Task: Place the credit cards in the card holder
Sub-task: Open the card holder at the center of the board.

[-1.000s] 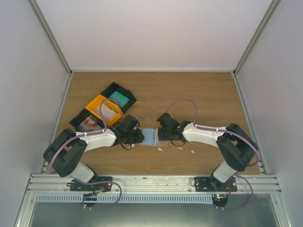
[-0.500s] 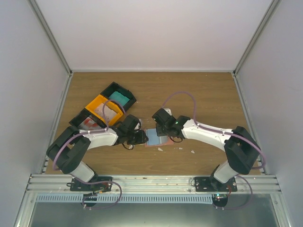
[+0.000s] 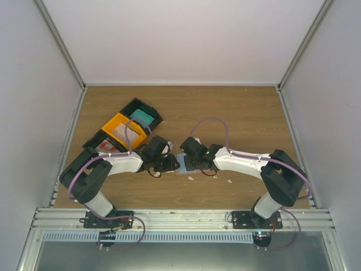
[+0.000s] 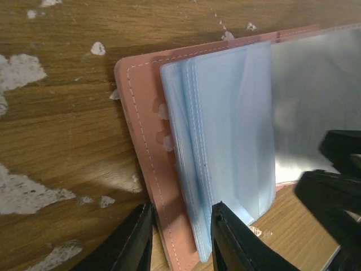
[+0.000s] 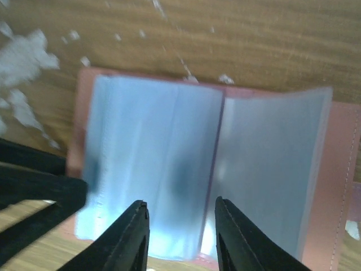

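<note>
The card holder (image 3: 181, 164) lies open on the wood, a salmon-pink cover (image 4: 144, 141) with clear bluish sleeves (image 4: 225, 130). My left gripper (image 4: 181, 212) is open and straddles its near corner, one finger beside the cover's edge, the other on the sleeves. Over the sleeves (image 5: 152, 147) by the spine hangs my right gripper (image 5: 180, 203), open and holding nothing. In the top view both grippers, left (image 3: 172, 164) and right (image 3: 190, 162), meet over the holder. A teal credit card (image 3: 142, 117), a pale one (image 3: 127, 134) and a red one (image 3: 104, 148) lie in the bins at the left.
A far black bin (image 3: 152, 114), an orange bin (image 3: 114, 122) and a near black bin (image 3: 93, 143) stand in a slanted row at the left. Small white scraps (image 3: 229, 181) lie on the worn wood near the holder. White walls close in the table.
The right gripper has stayed over the holder and its jaws have narrowed. The left gripper has edged right onto the holder's corner, so less of the sleeves shows from above.
</note>
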